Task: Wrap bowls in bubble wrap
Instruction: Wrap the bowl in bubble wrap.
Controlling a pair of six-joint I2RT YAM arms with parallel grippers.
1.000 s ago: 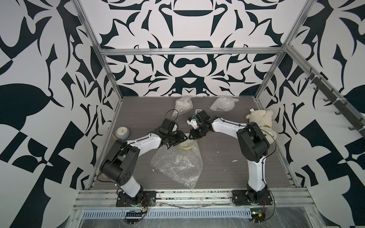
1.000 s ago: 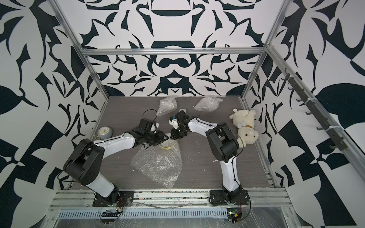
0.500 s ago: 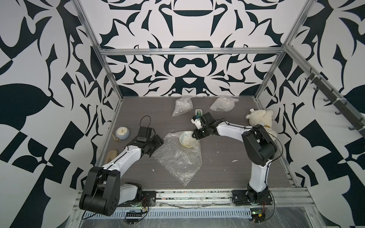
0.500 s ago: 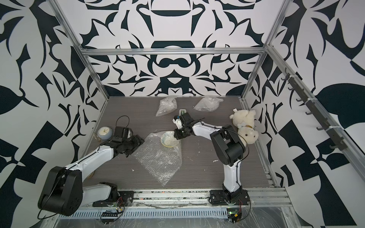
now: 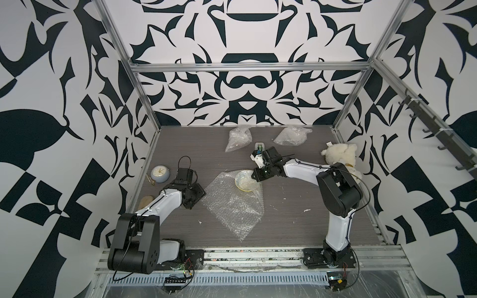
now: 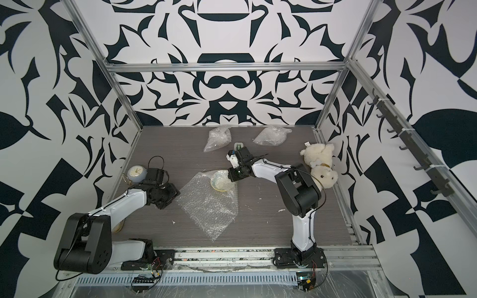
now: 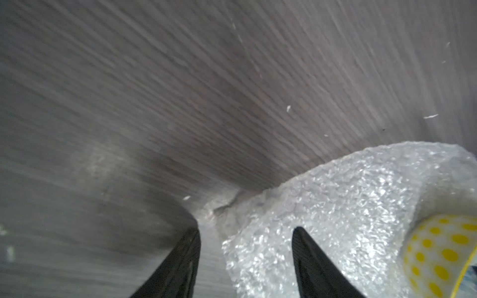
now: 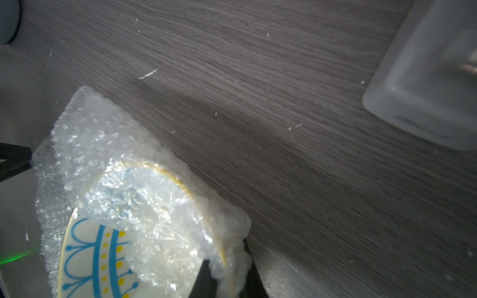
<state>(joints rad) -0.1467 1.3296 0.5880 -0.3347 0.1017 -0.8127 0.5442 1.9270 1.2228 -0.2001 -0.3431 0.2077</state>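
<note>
Bowl (image 5: 242, 181), blue-and-white with yellow dots, sits on bubble wrap sheet (image 5: 232, 209). Most of the sheet spreads flat on bowl's near side, with one flap folded over bowl's right half. Right gripper (image 5: 255, 176) is at bowl's right rim, fingers nearly closed, pinching flap against rim. Left gripper (image 7: 246, 229) is off to bowl's left, near but not touching it, at sheet's edge. Its fingers are parted and hold nothing. Crumpled bundle (image 5: 238, 139) and second bundle (image 5: 291, 135) lie well beyond bowl, contents not readable. Step, by my read: first fold over this bowl, pinned by right. Next move likely needs left to close on loose sheet edge and bring it over bowl's uncovered half while right pins rim. Slippery film could pull out.
</note>
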